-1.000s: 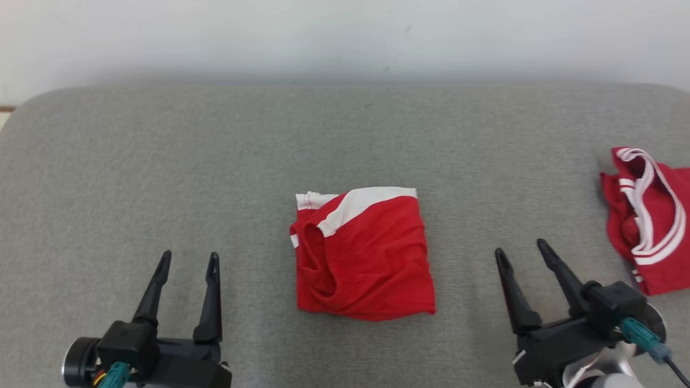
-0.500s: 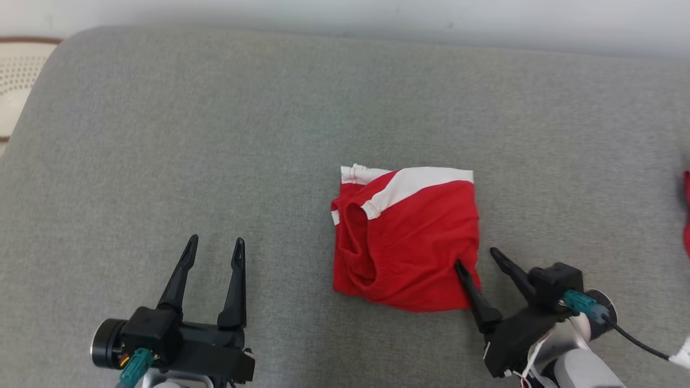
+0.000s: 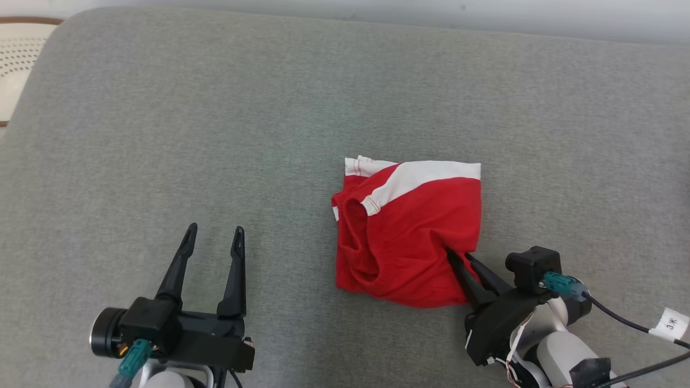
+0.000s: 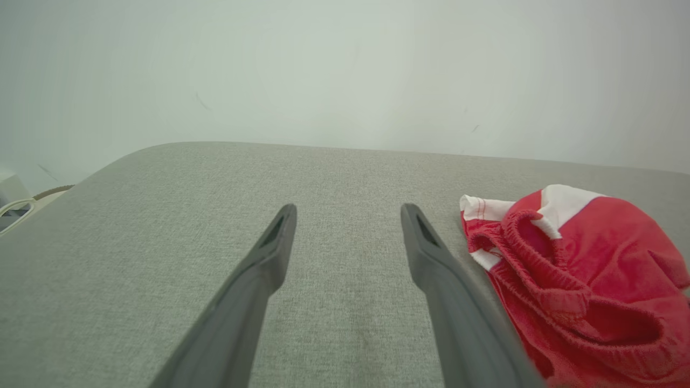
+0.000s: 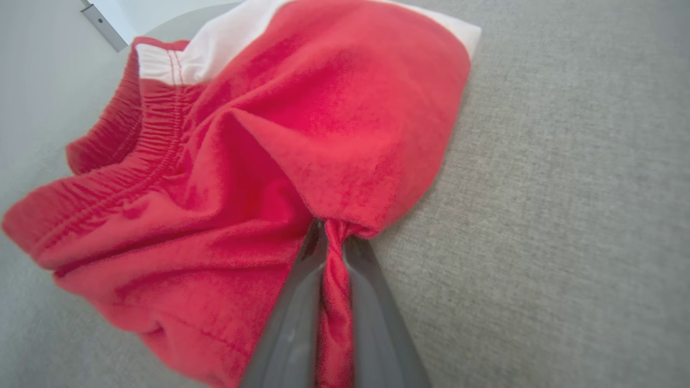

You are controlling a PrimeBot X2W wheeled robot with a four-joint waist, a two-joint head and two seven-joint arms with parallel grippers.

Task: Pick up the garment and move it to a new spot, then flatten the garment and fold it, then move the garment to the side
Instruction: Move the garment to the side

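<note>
The garment is a pair of red shorts with a white band, folded into a rough square on the grey cushion. My right gripper is shut on the garment's near right edge, with a pinch of red cloth squeezed between its fingers. The garment bunches up ahead of that grip. My left gripper stands open over bare cushion, well to the left of the garment. In the left wrist view the garment lies just right of the open left gripper.
The cushion's rounded far left corner ends near a pale perforated object. A pale wall rises behind the cushion. A cable with a white tag trails from my right wrist.
The camera has turned and dipped, so the whole picture has shifted. My right gripper has reached the garment's near right edge and closed on it. The left gripper stays open.
</note>
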